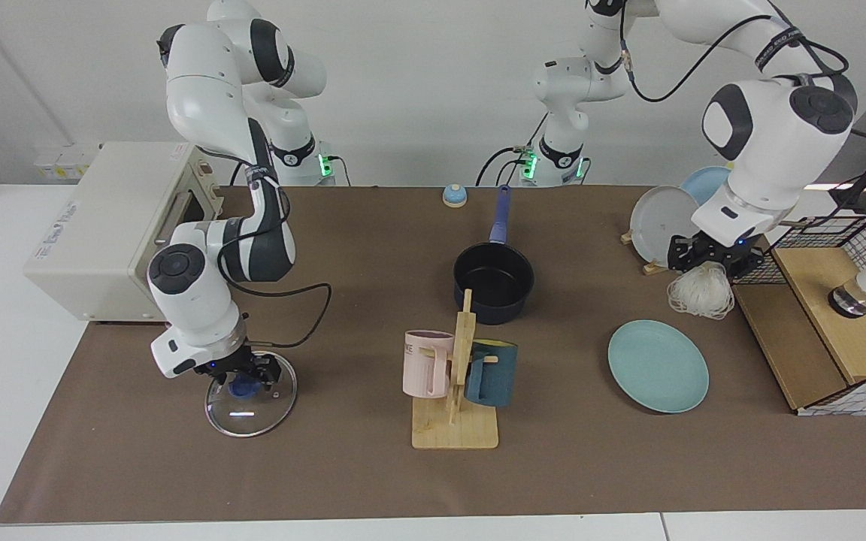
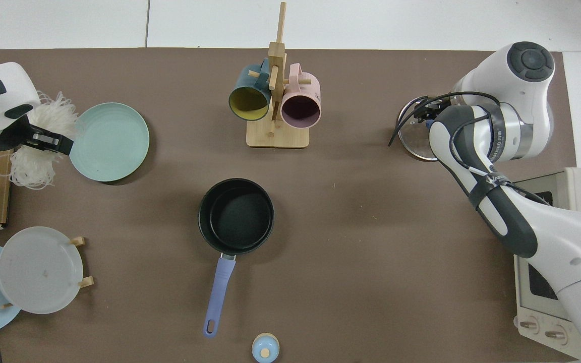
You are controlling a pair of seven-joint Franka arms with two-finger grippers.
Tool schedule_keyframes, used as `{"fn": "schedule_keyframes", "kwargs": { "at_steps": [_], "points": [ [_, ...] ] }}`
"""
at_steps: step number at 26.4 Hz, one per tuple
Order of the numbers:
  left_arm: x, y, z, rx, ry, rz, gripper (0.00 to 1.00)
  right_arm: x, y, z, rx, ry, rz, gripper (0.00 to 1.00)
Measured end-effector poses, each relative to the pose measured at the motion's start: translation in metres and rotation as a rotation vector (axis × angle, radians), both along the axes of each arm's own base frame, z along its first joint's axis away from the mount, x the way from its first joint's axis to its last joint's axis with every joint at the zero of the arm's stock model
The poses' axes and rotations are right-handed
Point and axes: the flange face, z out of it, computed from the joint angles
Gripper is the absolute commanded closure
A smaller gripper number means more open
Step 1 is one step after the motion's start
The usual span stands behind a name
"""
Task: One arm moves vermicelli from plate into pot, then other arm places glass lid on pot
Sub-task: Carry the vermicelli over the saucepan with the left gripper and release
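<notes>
- Over the table's far side from the pot, the left gripper (image 1: 710, 259) hangs in the air with its jaws clamped on the vermicelli (image 1: 699, 291); the bundle dangles below the fingers, clear of the plate (image 1: 658, 366).
- Top view agrees: noodles (image 2: 38, 138) sit off the plate's edge (image 2: 114, 143), plate is bare.
- Pot (image 1: 494, 283) stands mid-table, empty, handle pointing toward the arm bases, well apart from the noodles.
- Right gripper (image 1: 246, 373) is down at the glass lid (image 1: 250, 397), around the blue knob; cannot tell whether its jaws are pinched on it. Lid lies flat on the table. That arm is nearly still.
- Step in hand: carry phase of the noodle move, lift done, transfer not yet made.
- Next move, my read: bring the bundle across to above the pot's mouth, lower so the loose strands land inside the rim, then release.
- Watch the mug rack (image 1: 457, 391) just in front of the pot.
</notes>
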Motion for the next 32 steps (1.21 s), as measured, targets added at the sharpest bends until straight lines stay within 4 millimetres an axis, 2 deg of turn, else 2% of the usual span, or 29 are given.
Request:
{"fn": "schedule_keyframes", "kwargs": {
  "at_steps": [4, 6, 9, 12, 15, 16, 20, 22, 24, 27, 28, 32],
  "points": [
    [-0.017, -0.011, 0.025, 0.000, 0.007, 0.006, 1.00, -0.001, -0.002, -0.003, -0.003, -0.004, 0.001, 0.13],
    [-0.022, -0.020, 0.029, -0.002, 0.010, 0.017, 1.00, -0.001, -0.002, -0.005, -0.003, -0.003, 0.005, 0.14],
    [-0.026, -0.045, 0.027, -0.006, 0.014, 0.041, 1.00, -0.001, -0.002, -0.005, -0.004, -0.004, 0.007, 0.14],
    [-0.031, -0.086, 0.021, -0.014, 0.023, 0.081, 1.00, -0.001, -0.002, -0.006, -0.004, -0.004, 0.007, 0.14],
    [-0.042, -0.140, 0.016, -0.024, 0.030, 0.128, 1.00, -0.002, -0.002, -0.006, -0.004, -0.003, 0.008, 0.18],
    [-0.046, -0.159, 0.015, -0.027, 0.031, 0.143, 1.00, -0.002, -0.002, -0.006, -0.004, -0.003, 0.008, 0.21],
    [-0.072, -0.238, 0.011, -0.043, 0.035, 0.196, 1.00, -0.002, -0.002, -0.006, -0.004, -0.003, 0.009, 0.44],
    [-0.088, -0.271, 0.008, -0.045, 0.043, 0.211, 1.00, -0.002, -0.002, -0.006, -0.006, -0.003, 0.011, 0.48],
    [-0.101, -0.295, 0.001, -0.045, 0.051, 0.210, 1.00, -0.003, -0.002, -0.006, -0.007, -0.003, 0.019, 0.48],
    [-0.111, -0.311, -0.019, -0.044, 0.057, 0.205, 1.00, -0.003, -0.002, -0.006, -0.008, -0.002, 0.029, 0.48],
    [-0.111, -0.312, -0.036, -0.048, 0.055, 0.205, 1.00, -0.003, -0.002, -0.006, -0.009, -0.002, 0.031, 0.48],
    [-0.110, -0.307, -0.072, -0.054, 0.057, 0.212, 1.00, -0.003, -0.002, -0.006, -0.009, -0.001, 0.031, 0.48]
  ]
}}
